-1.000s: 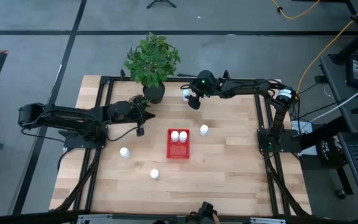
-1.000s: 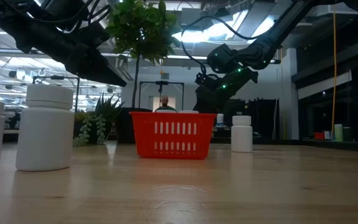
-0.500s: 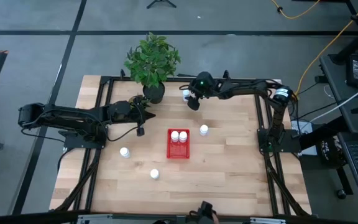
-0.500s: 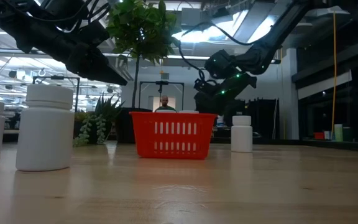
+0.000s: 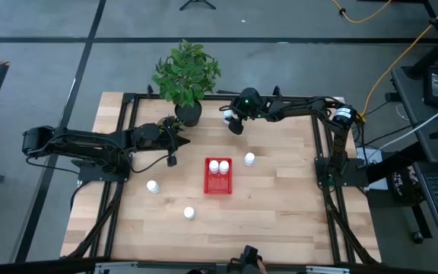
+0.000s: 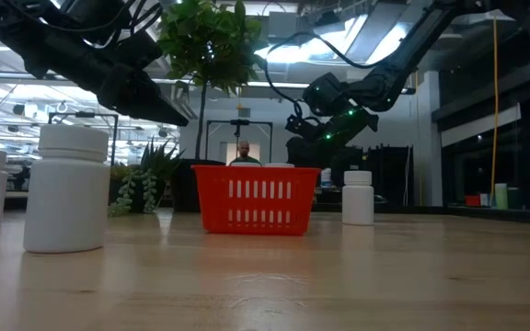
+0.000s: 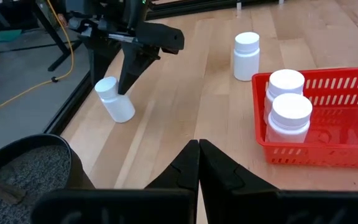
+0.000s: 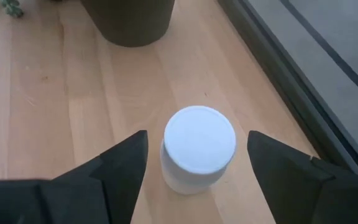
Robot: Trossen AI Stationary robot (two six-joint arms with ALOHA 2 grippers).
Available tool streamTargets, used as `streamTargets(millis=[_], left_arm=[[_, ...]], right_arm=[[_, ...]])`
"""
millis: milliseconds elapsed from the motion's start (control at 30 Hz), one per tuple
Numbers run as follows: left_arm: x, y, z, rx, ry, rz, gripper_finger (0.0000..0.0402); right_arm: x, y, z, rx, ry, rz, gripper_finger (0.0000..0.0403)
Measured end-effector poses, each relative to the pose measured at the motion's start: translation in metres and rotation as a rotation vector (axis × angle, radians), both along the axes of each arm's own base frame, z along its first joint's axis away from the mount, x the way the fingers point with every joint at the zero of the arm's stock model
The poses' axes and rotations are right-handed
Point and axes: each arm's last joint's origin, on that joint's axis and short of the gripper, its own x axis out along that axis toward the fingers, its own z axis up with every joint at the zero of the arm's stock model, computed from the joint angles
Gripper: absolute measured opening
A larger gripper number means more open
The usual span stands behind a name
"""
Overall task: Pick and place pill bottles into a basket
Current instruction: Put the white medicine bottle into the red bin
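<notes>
Straddling a pill bottle [image 8: 197,148] by the table edge, the right end effector [image 8: 197,163] is spread open, not gripping.

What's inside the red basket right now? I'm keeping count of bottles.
Two pill bottles stand upright side by side at one end of the basket; the rest of its floor is bare. Nothing hidden beneath them shows.

No writing, label, brand, number or sign is showing legibly in any view. The pill bottles [image 7: 246,56] are showing plain white sides and caps, and the red basket [image 7: 347,118] is carrying no marking.
</notes>
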Motion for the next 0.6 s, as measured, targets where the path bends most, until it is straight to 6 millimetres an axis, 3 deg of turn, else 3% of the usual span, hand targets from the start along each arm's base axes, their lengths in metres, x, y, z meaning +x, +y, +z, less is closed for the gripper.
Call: streamTargets(millis=[267, 600], left_arm=[[0.0, 0.0, 0.0, -0.001, 0.0, 0.0, 0.0003], [0.0, -0.0001, 0.0, -0.001, 0.0, 0.001, 0.0002]], right_arm=[[0.0002, 0.0001, 0.0002, -0.018, 0.004, 0.023, 0.0263], [0.0002, 0.0001, 0.0001, -0.019, 0.005, 0.024, 0.0206]])
